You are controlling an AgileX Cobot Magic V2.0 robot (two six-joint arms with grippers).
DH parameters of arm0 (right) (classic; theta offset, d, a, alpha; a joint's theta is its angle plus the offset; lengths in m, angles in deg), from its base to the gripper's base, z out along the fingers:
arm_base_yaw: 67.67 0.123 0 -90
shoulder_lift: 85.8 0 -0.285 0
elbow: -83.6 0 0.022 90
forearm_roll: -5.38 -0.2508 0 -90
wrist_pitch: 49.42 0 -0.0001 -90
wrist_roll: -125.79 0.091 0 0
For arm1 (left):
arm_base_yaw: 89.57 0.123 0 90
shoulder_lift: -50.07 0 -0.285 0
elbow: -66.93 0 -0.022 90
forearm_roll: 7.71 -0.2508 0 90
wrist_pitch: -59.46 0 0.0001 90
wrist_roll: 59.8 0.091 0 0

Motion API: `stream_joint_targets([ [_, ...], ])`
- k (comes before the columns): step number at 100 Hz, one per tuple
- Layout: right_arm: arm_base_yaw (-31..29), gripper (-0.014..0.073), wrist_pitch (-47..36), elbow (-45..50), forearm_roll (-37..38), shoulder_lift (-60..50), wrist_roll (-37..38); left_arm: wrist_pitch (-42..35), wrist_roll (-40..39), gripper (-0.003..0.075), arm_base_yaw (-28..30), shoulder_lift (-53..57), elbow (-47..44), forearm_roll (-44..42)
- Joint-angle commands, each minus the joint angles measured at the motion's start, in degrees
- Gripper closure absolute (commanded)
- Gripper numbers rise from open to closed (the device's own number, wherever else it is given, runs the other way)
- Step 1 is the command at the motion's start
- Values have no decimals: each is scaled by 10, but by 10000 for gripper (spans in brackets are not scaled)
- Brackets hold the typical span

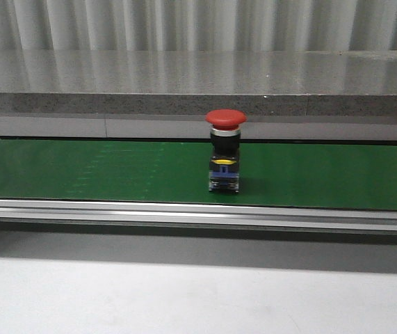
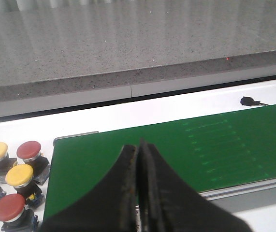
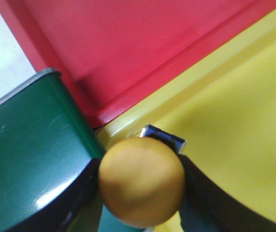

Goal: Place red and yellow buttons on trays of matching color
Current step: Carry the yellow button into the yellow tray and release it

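A: What sits on the belt?

B: A red button (image 1: 226, 148) with a domed mushroom cap and boxy black base stands upright on the matte green conveyor belt (image 1: 101, 174), edged by a metal rail.

A: And the grippers?

B: The left gripper (image 2: 138, 183) has its dark fingers pressed together, gripping nothing, above the belt; spare red and yellow buttons (image 2: 13, 186) cluster just beside the belt's end. The right gripper (image 3: 142, 193) clasps a yellow button (image 3: 141, 181), smooth and rounded, over the glossy yellow tray (image 3: 239, 130), beside the red tray (image 3: 128, 43).
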Motion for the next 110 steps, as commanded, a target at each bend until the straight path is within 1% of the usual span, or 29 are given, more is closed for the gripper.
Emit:
stream_joint_targets([
  [1, -4, 337, -32, -18, -6, 10, 3, -39, 0, 741, -4, -4, 15, 11],
  [22, -4, 337, -43, -18, -6, 57, 20, -39, 0, 741, -4, -4, 15, 11],
  [37, -4, 335, -62, -18, -6, 70, 34, -39, 0, 741, -4, -4, 15, 11],
  [70, -4, 330, -52, -18, -6, 91, 36, -39, 0, 741, -4, -4, 15, 11],
  [74, -4, 311, -53, -18, -6, 91, 36, -39, 0, 741, -4, -4, 15, 11],
  [78, -4, 263, -54, -18, -6, 91, 36, -39, 0, 741, -4, -4, 15, 11],
  [79, -4, 263, -54, -18, -6, 91, 36, -39, 0, 741, -4, -4, 15, 11],
  [84, -4, 196, -54, -18, -6, 91, 38, -39, 0, 741, -4, -4, 15, 11],
  [85, -4, 165, -53, -18, -6, 91, 38, -39, 0, 741, -4, -4, 15, 11],
  [86, -4, 165, -53, -18, -6, 91, 38, -39, 0, 741, -4, -4, 15, 11],
  [89, -4, 116, -53, -18, -6, 91, 38, -39, 0, 741, -4, -4, 15, 11],
  [96, -4, 43, -55, -18, -6, 91, 38, -39, 0, 741, -4, -4, 15, 11],
  [99, -4, 25, -60, -18, -6, 91, 38, -39, 0, 741, -4, -4, 15, 11],
  [110, -4, 23, -67, -18, -6, 83, 38, -39, 0, 741, -4, -4, 15, 11],
])
